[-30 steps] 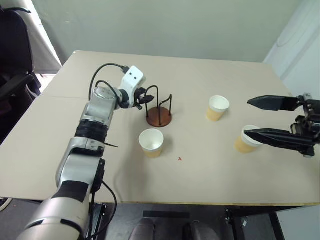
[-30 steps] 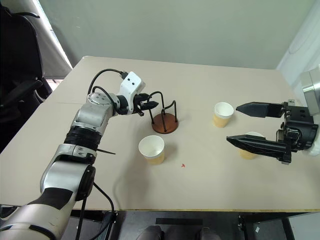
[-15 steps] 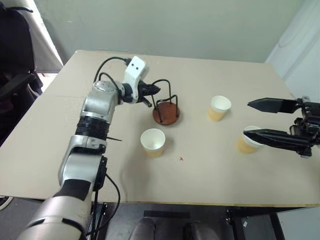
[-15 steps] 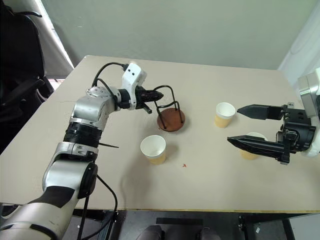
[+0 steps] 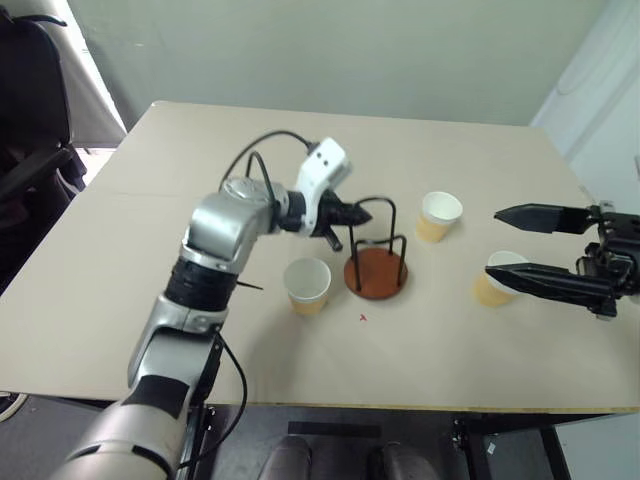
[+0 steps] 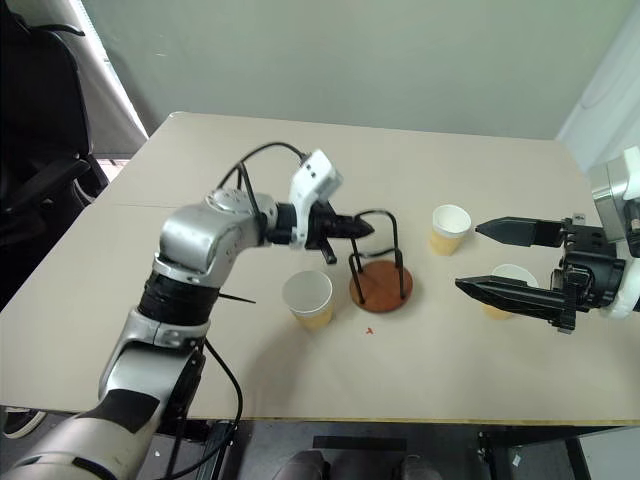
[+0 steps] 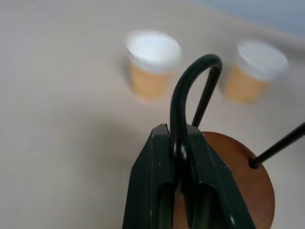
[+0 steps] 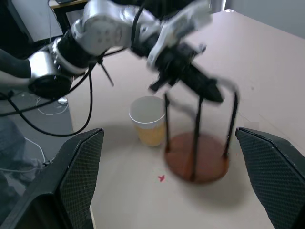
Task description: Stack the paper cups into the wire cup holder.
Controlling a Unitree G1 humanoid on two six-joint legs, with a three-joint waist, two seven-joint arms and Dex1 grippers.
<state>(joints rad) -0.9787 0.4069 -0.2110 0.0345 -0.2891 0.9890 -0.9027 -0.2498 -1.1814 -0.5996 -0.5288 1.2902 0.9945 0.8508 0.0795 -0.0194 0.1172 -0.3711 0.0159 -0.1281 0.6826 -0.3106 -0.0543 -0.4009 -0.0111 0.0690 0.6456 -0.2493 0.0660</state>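
Observation:
The wire cup holder (image 5: 385, 280), a reddish-brown disc with black wire loops, is held up in the air over mid-table. My left gripper (image 5: 360, 213) is shut on the top of one wire loop (image 7: 179, 109). One paper cup (image 5: 306, 284) stands just left of the holder. A second paper cup (image 5: 438, 216) stands to the holder's right and farther back. The third paper cup (image 5: 492, 285) sits at the right, partly behind the lower finger of my right gripper (image 5: 492, 240). That gripper hovers wide open with nothing in it.
The tan table (image 5: 150, 260) has bare room on its left half and along the front edge. A small red mark (image 5: 362, 318) lies in front of the holder. A dark chair (image 5: 25, 120) stands off the table's left side.
My left gripper closed on the wire loop and lifted the holder off the table and carried it rightward and toward the front, to beside the near cup. The right gripper and the cups stayed put.

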